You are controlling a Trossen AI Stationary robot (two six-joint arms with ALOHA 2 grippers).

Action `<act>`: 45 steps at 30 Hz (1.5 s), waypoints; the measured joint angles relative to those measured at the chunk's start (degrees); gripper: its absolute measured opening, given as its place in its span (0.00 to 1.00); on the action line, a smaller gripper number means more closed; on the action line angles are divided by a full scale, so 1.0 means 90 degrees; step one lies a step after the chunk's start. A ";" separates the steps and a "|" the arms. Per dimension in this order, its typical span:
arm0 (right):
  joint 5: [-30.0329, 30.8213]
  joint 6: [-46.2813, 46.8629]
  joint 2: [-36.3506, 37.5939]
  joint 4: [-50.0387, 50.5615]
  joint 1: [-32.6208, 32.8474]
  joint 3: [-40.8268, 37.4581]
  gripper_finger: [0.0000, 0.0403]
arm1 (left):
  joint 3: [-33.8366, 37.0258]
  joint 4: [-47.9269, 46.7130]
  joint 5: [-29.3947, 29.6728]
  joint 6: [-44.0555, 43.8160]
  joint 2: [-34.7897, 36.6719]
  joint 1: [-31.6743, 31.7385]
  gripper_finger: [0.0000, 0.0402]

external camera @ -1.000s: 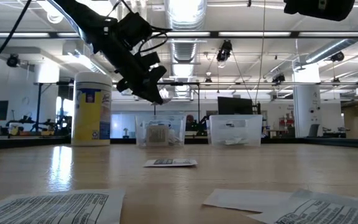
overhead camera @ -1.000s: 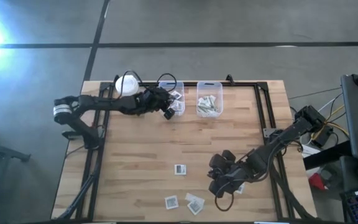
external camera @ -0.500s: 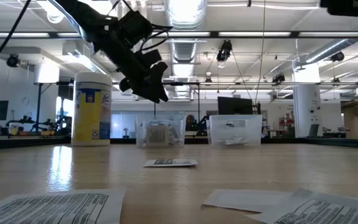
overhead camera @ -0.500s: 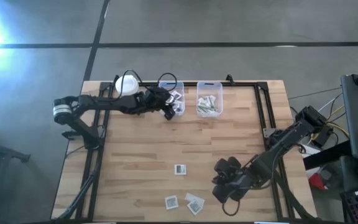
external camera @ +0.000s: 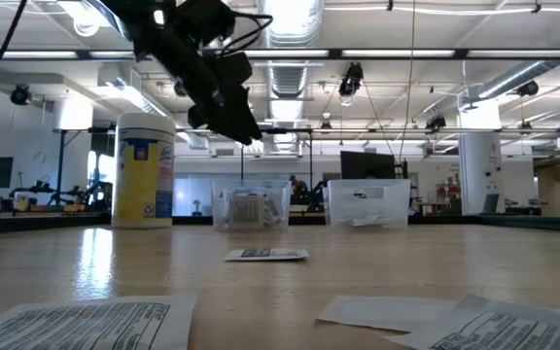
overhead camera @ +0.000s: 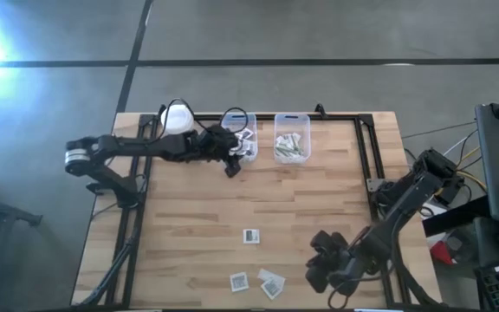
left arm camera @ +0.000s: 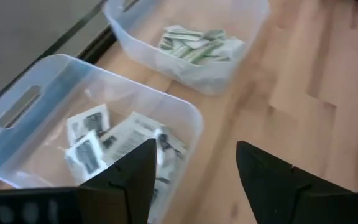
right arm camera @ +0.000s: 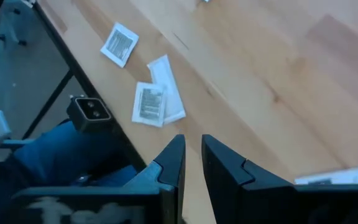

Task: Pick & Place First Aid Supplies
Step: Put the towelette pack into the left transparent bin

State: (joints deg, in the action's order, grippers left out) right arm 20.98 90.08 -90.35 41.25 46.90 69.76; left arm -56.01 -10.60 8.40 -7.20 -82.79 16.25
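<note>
Your left gripper (left arm camera: 194,180) hung half open and empty beside the left bin (overhead camera: 239,139), its packets (left arm camera: 114,140) already inside. Your right gripper (right arm camera: 192,163), fingers nearly together and holding nothing, hovered near the loose packets (overhead camera: 258,280) at the table's (overhead camera: 189,217) near edge, likely lining up another pick.

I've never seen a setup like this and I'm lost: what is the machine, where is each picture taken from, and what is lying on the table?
It is a robot with two dark arms at a wooden table. One picture looks straight down, one looks level across the tabletop, and one camera rides on each wrist. The left gripper hangs open beside a clear bin of square packets; a second bin holds greenish strips. The right gripper, nearly closed and holding nothing visible, hovers near the table's front edge. Loose square packets lie on the wood, and a yellow container stands at the back.
</note>
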 joint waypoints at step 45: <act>-0.1194 -0.1067 0.0000 -0.1250 0.0522 -0.1630 0.25 | 0.0423 -0.1385 0.0073 -0.1284 0.0443 -0.4514 0.53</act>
State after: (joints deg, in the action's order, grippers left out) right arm 10.23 80.48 -90.35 30.00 51.59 55.09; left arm -52.20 -23.07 9.06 -18.76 -78.81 -24.38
